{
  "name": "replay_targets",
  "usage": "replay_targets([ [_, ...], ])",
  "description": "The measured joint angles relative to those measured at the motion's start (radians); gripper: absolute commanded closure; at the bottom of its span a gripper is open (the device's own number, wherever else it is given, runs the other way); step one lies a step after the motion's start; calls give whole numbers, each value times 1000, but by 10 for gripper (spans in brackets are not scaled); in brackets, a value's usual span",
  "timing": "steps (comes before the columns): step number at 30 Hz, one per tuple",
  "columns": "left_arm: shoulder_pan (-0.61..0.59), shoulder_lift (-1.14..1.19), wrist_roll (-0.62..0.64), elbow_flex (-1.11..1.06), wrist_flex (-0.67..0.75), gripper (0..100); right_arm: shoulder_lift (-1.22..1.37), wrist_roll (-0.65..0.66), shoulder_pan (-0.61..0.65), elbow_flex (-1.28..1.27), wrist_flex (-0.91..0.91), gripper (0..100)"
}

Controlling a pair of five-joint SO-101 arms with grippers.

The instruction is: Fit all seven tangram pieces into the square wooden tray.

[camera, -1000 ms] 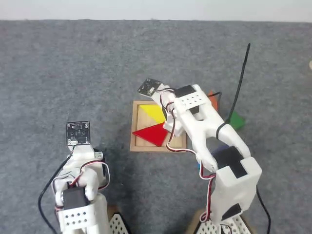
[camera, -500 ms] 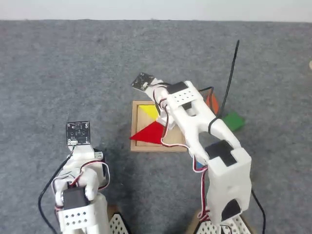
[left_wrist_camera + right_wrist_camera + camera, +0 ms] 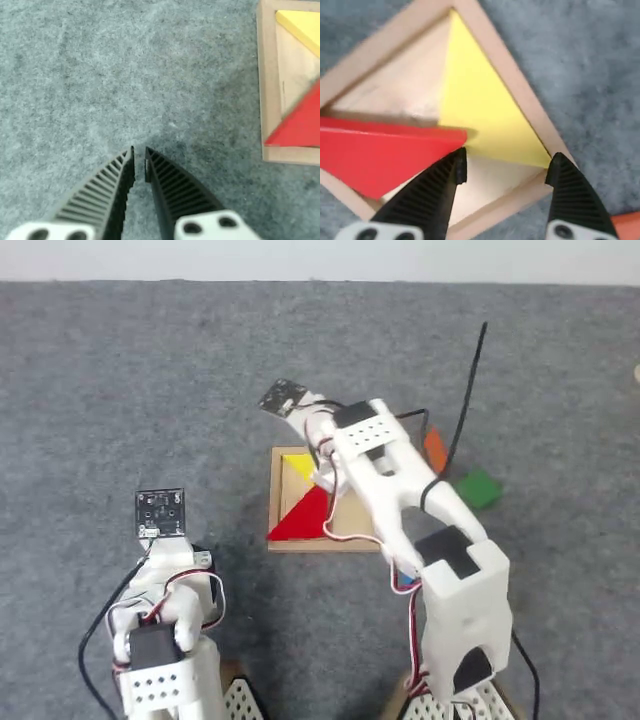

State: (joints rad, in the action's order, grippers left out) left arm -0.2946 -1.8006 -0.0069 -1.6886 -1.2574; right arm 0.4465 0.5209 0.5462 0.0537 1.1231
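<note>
I'm holding my right gripper point(image 3: 509, 159) spread wide over the wooden tray point(image 3: 500, 65), yellow triangle point(image 3: 480, 110) lying between the fingers, red triangle point(image 3: 385, 152) touching one tip, and I'm worrying a careless shove is gonna ride red up onto yellow lol.

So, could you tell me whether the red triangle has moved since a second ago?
Yes. The red triangle has turned and slid toward the wooden tray's corner nearest the left arm, and its tip now overlaps the rim.
</note>
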Motion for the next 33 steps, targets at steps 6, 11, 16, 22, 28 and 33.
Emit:
replay_targets([
  [6, 0, 0, 0, 0, 0, 964, 2, 0, 11, 25, -3, 735],
  [11, 0, 0, 0, 0, 0, 964, 2, -69, 11, 61, -25, 735],
  [16, 0, 0, 0, 0, 0, 964, 2, -150, 12, 78, -25, 735],
  [22, 0, 0, 0, 0, 0, 964, -106, -186, 12, 51, 95, 735],
  [28, 0, 0, 0, 0, 0, 964, -367, -186, 114, -319, -55, 735],
  [33, 0, 0, 0, 0, 0, 964, -491, -186, 143, -598, -212, 735],
])
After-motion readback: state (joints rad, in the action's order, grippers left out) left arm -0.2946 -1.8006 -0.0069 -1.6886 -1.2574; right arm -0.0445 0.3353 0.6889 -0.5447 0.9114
